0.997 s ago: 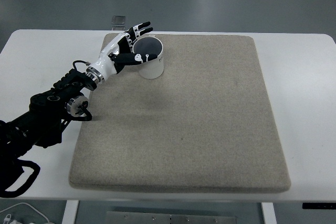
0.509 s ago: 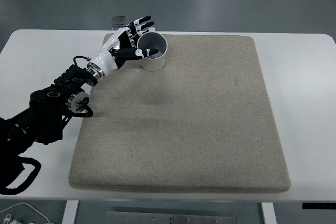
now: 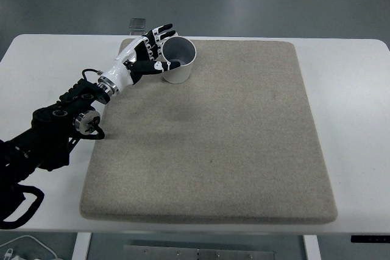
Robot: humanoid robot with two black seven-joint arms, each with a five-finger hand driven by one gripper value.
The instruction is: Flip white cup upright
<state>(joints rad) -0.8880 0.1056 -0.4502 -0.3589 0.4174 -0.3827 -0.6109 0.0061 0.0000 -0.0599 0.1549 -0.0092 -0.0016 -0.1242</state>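
Shifted slightly since a second ago: white cup (image 3: pixel 178 59) still tilted, mouth up, at the far-left corner of the beige mat (image 3: pixel 213 144). From the top view, left hand (image 3: pixel 145 59) beside it, fingers (image 3: pixel 162 31) spread, thumb seemingly touching the wall, though hard to tell. Best withdrawn gently, without nudging. Mat on white bench (image 3: pixel 350 120); grey floor beyond.

The white cup (image 3: pixel 178 59) is still tilted; the left robot hand (image 3: pixel 146 55) is open, fingers spread beside it.
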